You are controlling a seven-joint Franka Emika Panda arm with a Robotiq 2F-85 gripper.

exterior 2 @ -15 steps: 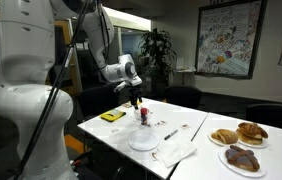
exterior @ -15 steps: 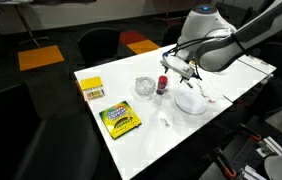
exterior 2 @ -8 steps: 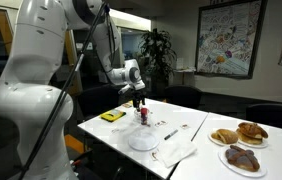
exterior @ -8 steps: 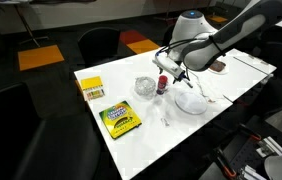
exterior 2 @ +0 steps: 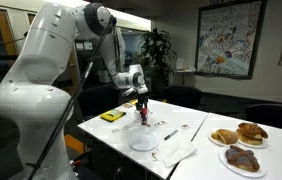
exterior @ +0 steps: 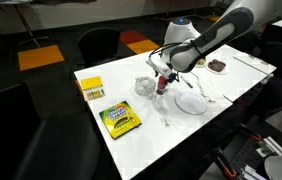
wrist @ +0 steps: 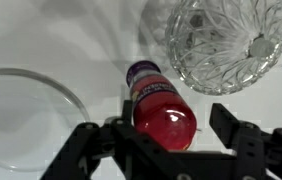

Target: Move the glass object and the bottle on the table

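The bottle (wrist: 161, 108), tiny with a red top and darker body, stands upright on the white table (exterior: 211, 75) in both exterior views (exterior: 161, 85) (exterior 2: 143, 113). My gripper (wrist: 166, 138) is open, with one finger on each side of the bottle's top. The left finger is close against it and a gap shows on the right. The gripper hangs right over the bottle in both exterior views (exterior: 162, 75) (exterior 2: 141, 102). The glass object (wrist: 226, 40), a clear cut-glass dish (exterior: 144, 87), sits right beside the bottle. The white plate (wrist: 21, 115) lies on the bottle's other side (exterior: 190, 101).
A green-and-yellow crayon box (exterior: 120, 120), a yellow box (exterior: 92, 88) and a marker (exterior: 166, 120) lie on the table. Plates of pastries (exterior 2: 239, 134) (exterior 2: 243, 158) and a crumpled paper (exterior 2: 176, 153) are at one end. Dark chairs stand around the table.
The arm has swung toward the bottle and come down, so the open fingers now sit around the bottle's top. The bottle, dish and plate have not moved.
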